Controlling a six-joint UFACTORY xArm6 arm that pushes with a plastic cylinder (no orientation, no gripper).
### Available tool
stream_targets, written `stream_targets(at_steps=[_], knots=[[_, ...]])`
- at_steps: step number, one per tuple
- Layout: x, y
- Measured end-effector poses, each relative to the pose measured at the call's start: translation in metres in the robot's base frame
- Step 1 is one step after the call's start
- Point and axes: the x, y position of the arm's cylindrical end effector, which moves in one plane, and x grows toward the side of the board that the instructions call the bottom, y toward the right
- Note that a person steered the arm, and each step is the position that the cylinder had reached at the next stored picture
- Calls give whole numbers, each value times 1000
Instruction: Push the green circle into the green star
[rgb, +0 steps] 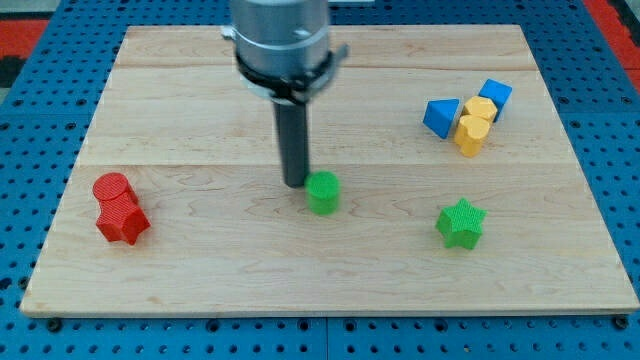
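The green circle (323, 192) sits near the middle of the wooden board (200, 250). The green star (461, 223) lies to its right and a little lower, well apart from it. My tip (296, 183) is on the board right next to the circle's upper left side, touching it or nearly so. The dark rod rises from there to the grey arm housing at the view's top.
A red circle (113, 190) and a red star (123, 220) sit together at the left. At the upper right a blue triangle (441, 117), a blue cube (494, 95) and two yellow blocks (474, 122) are clustered. The board rests on a blue perforated base.
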Motion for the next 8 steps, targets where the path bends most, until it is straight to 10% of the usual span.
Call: stream_targets(at_steps=[5, 8], knots=[[53, 98], [10, 34]])
